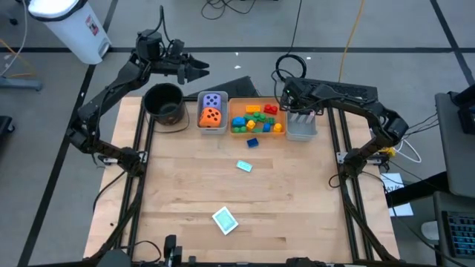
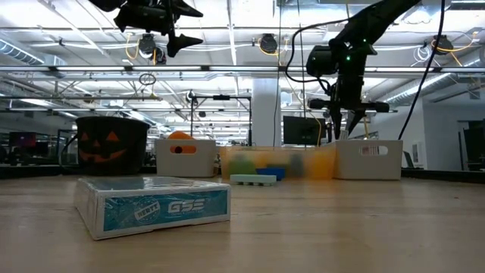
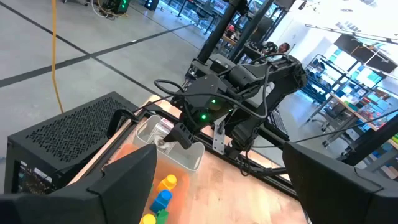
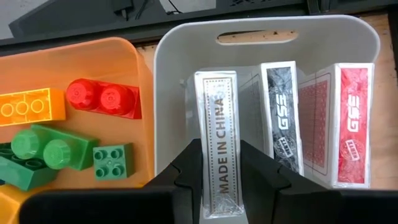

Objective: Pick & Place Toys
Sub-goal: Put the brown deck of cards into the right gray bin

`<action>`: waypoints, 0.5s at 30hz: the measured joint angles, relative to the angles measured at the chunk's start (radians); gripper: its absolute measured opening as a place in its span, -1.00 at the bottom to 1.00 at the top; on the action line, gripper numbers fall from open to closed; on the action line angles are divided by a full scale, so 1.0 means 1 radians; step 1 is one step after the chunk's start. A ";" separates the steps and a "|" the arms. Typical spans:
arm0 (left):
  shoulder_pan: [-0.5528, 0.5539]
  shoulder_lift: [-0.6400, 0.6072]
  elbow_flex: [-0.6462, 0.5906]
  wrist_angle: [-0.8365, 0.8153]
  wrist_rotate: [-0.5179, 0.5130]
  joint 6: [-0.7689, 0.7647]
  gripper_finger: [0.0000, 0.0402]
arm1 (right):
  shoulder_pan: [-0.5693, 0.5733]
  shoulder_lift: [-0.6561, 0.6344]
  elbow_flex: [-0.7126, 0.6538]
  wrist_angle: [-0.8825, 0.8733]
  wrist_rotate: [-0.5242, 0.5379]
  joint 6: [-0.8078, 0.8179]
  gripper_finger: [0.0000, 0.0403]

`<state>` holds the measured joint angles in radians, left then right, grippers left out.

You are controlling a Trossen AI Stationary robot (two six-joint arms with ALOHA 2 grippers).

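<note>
My right gripper (image 4: 219,180) hangs over the grey bin (image 4: 180,74) at the table's far right and is shut on a white card box (image 4: 217,124) that stands on edge inside it. A black card box (image 4: 281,118) and a red one (image 4: 351,124) stand upright beside it in the same bin. My left gripper (image 1: 199,69) waits open, high in the air beyond the black pot (image 1: 164,102). On the table lie a small teal block (image 1: 244,166), a teal-and-white card box (image 1: 225,219) and a blue brick (image 1: 252,142). My right gripper pinches the white card box between its two fingers (image 4: 189,171), one on each broad face, at the box's near end. Its narrow printed edge (image 4: 217,155) faces up between them. The fingers slant down from above. Whether the box rests on the bin's floor, I cannot tell.
An orange bin (image 1: 257,119) with red, green, yellow and blue bricks stands left of the grey bin. Another grey bin (image 1: 212,111) holds a purple die and an orange die. The table's middle and near part are bare wood around the loose pieces.
</note>
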<state>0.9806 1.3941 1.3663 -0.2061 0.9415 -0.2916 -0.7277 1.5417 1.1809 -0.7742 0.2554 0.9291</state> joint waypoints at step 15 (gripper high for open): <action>0.000 0.000 0.000 -0.002 0.000 -0.005 0.76 | 0.001 0.000 0.000 0.025 0.000 -0.029 -0.65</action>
<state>0.9806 1.3941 1.3663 -0.2078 0.9416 -0.2966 -0.7269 1.5417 1.1809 -0.7490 0.2550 0.9005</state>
